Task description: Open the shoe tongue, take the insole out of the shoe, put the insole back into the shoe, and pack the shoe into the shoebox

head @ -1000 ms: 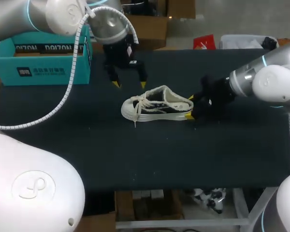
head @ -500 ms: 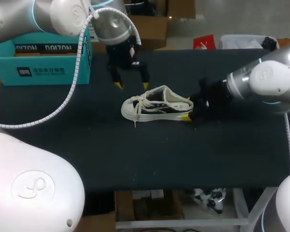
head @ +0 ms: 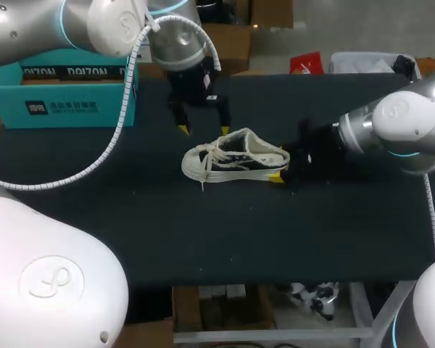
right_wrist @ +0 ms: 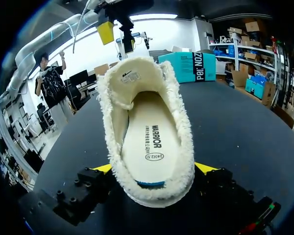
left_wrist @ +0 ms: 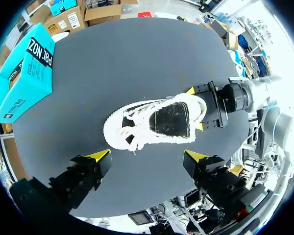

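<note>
left hand [head: 204, 131]: wide open, holding nothing, hovering just above the shoe [head: 235, 156] on its far side, near the laces.
right hand [right_wrist: 154, 169]: at the heel, wide open, a finger to each side, not clamping the shoe.
shoe: lies on its sole mid tabletop [head: 203, 232], toe toward the left arm.
tongue [right_wrist: 130, 81]: stands up inside the collar; not yet pulled open, i judge.
insole [right_wrist: 149, 132]: lies flat in the shoe.
box [head: 61, 94]: open at the far left corner, well apart from the shoe, nothing seen in it.
done: heel straddled only.
left: opening the tongue, insole out and back, packing.
</note>
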`<state>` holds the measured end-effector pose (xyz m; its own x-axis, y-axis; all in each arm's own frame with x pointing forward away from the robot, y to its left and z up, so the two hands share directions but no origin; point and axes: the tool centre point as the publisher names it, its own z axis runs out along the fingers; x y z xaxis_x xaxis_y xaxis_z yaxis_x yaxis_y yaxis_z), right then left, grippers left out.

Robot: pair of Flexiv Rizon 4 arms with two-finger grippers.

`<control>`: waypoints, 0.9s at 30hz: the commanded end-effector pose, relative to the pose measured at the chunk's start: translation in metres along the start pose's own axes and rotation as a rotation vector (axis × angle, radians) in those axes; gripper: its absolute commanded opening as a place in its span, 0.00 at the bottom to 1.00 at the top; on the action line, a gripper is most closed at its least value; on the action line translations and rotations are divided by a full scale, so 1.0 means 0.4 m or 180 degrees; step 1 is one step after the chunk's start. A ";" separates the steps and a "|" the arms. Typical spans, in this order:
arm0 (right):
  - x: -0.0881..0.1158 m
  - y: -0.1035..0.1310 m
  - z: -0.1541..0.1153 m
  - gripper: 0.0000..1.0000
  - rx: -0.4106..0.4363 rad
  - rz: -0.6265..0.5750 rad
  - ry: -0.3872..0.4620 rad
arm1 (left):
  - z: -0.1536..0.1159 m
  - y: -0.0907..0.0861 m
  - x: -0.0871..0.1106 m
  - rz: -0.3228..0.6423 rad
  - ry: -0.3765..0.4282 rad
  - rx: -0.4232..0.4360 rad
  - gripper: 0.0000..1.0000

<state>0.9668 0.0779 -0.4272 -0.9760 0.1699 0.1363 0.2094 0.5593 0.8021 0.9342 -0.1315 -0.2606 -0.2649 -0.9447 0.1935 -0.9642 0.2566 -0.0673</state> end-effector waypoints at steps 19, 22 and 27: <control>-0.003 -0.021 0.047 0.00 -0.0121 -0.0008 -0.0052 | 0.041 -0.040 0.096 -0.0137 -0.0309 -0.0061 1.00; -0.003 -0.021 0.047 0.00 -0.0121 -0.0008 -0.0052 | 0.056 -0.057 0.123 -0.0174 -0.0418 -0.0085 1.00; -0.003 -0.021 0.047 0.00 -0.0121 -0.0008 -0.0052 | 0.099 -0.085 0.149 -0.0257 -0.0602 -0.0140 0.96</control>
<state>0.9680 0.0865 -0.4314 -0.9754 0.1820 0.1246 0.2042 0.5311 0.8224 0.9404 -0.1880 -0.2757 -0.1905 -0.9767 0.0985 -0.9814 0.1869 -0.0444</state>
